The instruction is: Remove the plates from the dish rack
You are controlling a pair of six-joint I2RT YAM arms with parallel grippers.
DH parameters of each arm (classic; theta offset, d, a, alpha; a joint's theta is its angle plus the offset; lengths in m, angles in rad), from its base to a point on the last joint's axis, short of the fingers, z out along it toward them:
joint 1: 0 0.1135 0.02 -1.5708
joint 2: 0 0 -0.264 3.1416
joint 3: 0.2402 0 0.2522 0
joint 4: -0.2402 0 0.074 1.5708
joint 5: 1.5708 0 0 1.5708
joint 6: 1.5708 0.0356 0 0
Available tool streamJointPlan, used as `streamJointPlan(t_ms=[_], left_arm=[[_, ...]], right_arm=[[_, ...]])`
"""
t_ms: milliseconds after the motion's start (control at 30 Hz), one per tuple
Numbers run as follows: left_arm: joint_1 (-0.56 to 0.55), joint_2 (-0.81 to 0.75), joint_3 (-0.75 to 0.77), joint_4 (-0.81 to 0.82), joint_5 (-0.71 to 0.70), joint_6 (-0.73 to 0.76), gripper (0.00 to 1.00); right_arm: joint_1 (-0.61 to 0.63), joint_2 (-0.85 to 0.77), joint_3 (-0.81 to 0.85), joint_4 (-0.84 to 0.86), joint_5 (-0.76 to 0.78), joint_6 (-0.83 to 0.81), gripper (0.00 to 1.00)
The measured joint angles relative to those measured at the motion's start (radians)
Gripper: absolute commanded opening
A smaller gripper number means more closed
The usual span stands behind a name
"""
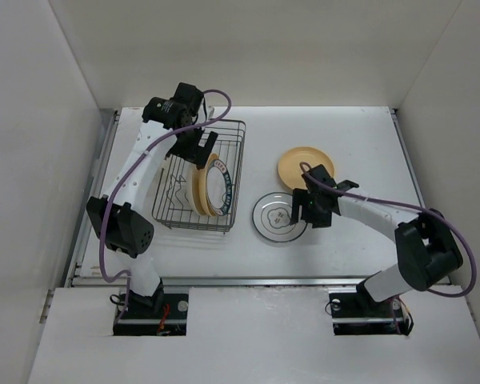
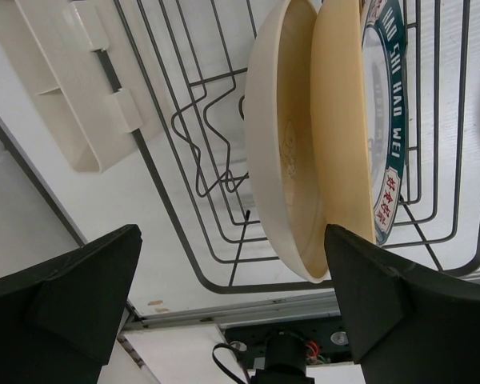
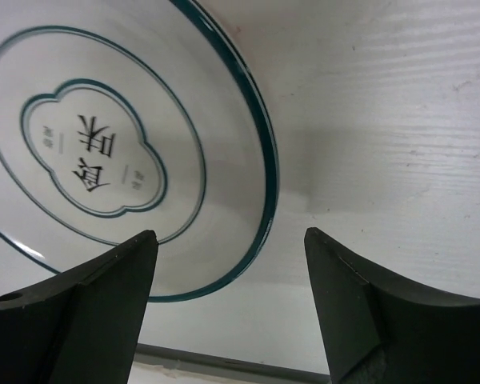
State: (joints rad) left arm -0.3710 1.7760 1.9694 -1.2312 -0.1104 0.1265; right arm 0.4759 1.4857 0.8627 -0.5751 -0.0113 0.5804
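Down at the right gripper (image 3: 228, 264), the jaws are standing apart with nothing clamped. The white ringed plate (image 3: 104, 160) is lying flat on the table (image 1: 360, 144) just ahead of the fingertips, its rim showing between them but not gripped. Just beside it a tan plate (image 1: 300, 164) is also lying flat; the arm is hiding whether the 2 rims are touching. Over on the other side, the left gripper (image 2: 230, 232) is spread wide and empty, hovering over the dish rack (image 1: 192, 228) and facing the edges of 3 plates standing on edge inside. These are a cream plate (image 2: 276, 144) nearest the open slots, a second tan plate (image 2: 340, 120) pressed against it, then the teal-rimmed plate (image 2: 388, 120). So 2 plates are looking unloaded and 3 are waiting. The step in hand seems to be the right arm's set-down wrapping up while the left is lining up the next pick. Next the left fingers probably need to straddle 1 rim only, likely the cream plate's, then close and lift clear of the slot wires without dragging its neighbours. The right arm will need to back away from the drop spot.
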Motion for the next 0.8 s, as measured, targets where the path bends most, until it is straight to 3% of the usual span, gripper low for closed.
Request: streamJointPlan(t_ms=[133,367,600,667,800], left_arm=[[0.000,-0.001,-0.007,0.002,0.000,0.000,0.86],[0.000,0.003,-0.063,0.008,0.000,0.000,0.58],[-0.006,0.062,-0.122,0.042,-0.018,-0.016,0.06],[-0.003,0.061,-0.121,0.046,-0.048,-0.048,0.00],[0.006,0.061,-0.100,0.039,-0.059,-0.068,0.00]], right_arm=[[0.021,-0.011,0.037,0.002,0.028,0.000,0.80],[0.023,-0.061,0.077,0.001,0.061,0.001,0.80],[0.023,-0.091,0.079,-0.005,0.074,0.001,0.80],[0.023,-0.103,0.079,-0.009,0.083,0.002,0.80],[0.023,-0.135,0.087,-0.025,0.098,0.000,0.80]])
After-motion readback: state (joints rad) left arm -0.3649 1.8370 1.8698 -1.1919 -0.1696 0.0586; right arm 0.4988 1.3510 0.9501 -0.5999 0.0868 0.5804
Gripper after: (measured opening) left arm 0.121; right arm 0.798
